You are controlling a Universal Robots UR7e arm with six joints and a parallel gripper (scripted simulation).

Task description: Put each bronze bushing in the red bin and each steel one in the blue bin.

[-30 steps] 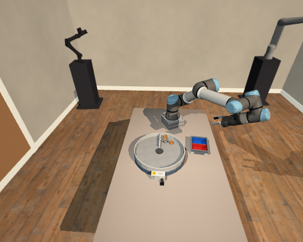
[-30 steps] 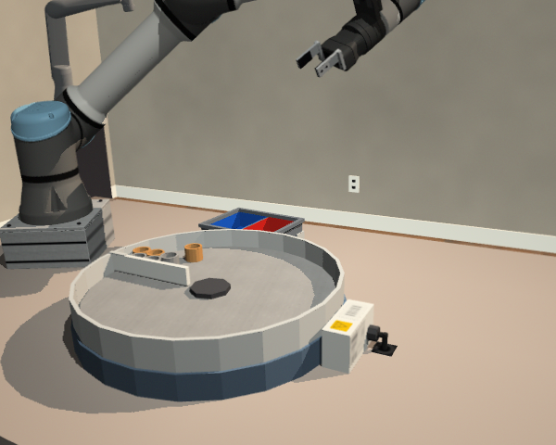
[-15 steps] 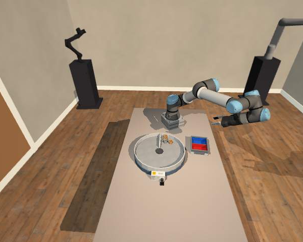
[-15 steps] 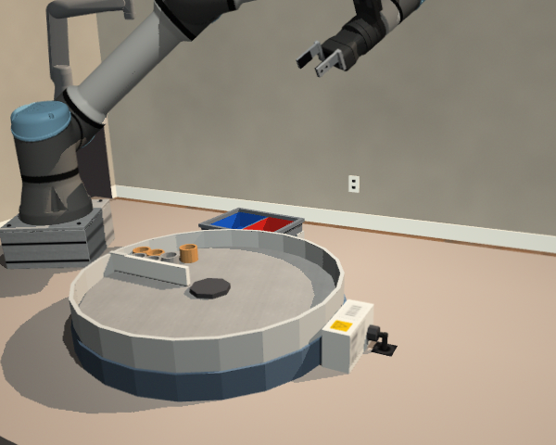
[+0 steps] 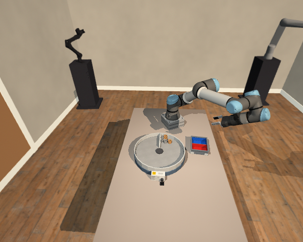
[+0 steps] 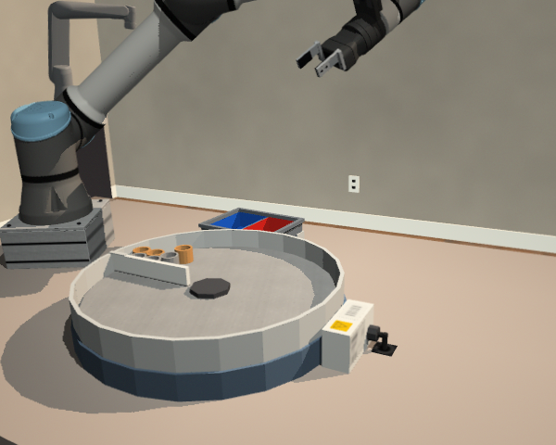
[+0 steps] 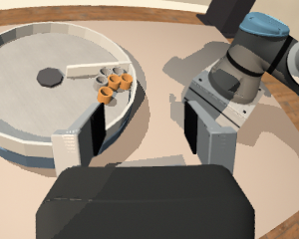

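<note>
The grey turntable [image 5: 149, 159] [image 6: 230, 316] [image 7: 40, 115] carries three bronze and three steel bushings near its rim. One bronze bushing [image 5: 169, 141] [image 6: 184, 255] [image 7: 105, 96] stands at the open side of the group. Two more bronze ones, the middle one [image 7: 114, 83] and the one by the wall [image 7: 126, 82], stand close to three steel ones [image 7: 101, 81] beside the white fence [image 5: 160, 141] [image 6: 148, 269] [image 7: 87, 70]. The blue bin [image 5: 199, 140] [image 6: 233, 221] and red bin [image 5: 199, 146] [image 6: 271, 223] show no bushings in the top view. My gripper [image 5: 213, 121] [image 6: 309, 69] is open and empty, high beyond the table's right edge.
A raised wall rings the turntable, with a dark hub [image 5: 159, 150] [image 6: 210, 287] [image 7: 50, 77] at its centre. A white control box [image 5: 157, 175] [image 6: 347, 335] is at its front. The arm's base [image 5: 172, 122] [image 6: 50, 241] stands behind it.
</note>
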